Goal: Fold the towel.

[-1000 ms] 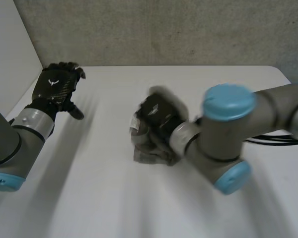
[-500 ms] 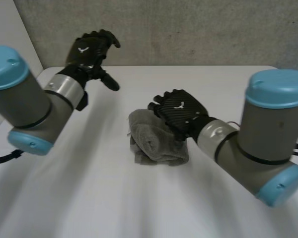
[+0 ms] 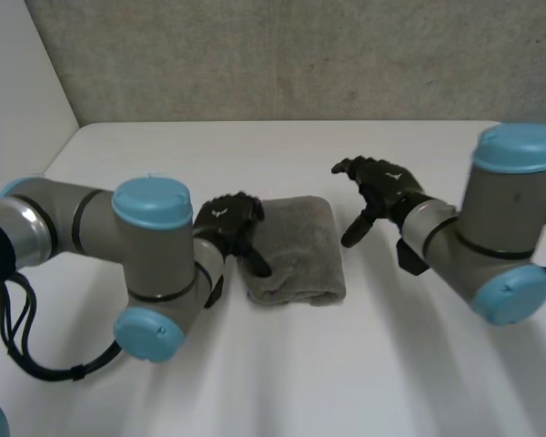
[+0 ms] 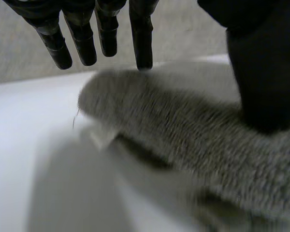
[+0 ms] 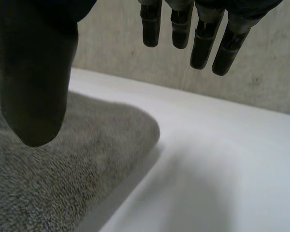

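Note:
A grey towel (image 3: 298, 248) lies folded into a thick oblong pad on the middle of the white table (image 3: 282, 373). My left hand (image 3: 227, 224) is at the towel's left edge, open. In the left wrist view its fingers (image 4: 142, 38) hang straight over the towel (image 4: 183, 140) and its thumb rests on the pile. My right hand (image 3: 380, 185) hovers just right of the towel's far right corner, open and clear of it. The right wrist view has the thumb (image 5: 34, 72) and straight fingers (image 5: 203, 46) spread above the towel's corner (image 5: 72, 154).
A grey wall (image 3: 300, 55) closes the table's far side. My left arm (image 3: 150, 273) bends low over the table's left front. My right arm (image 3: 491, 250) stands over the right side.
The left hand swung from the far left corner down to the towel's left edge. The right hand came off the towel, opened and drew back to the right. The towel now lies flatter.

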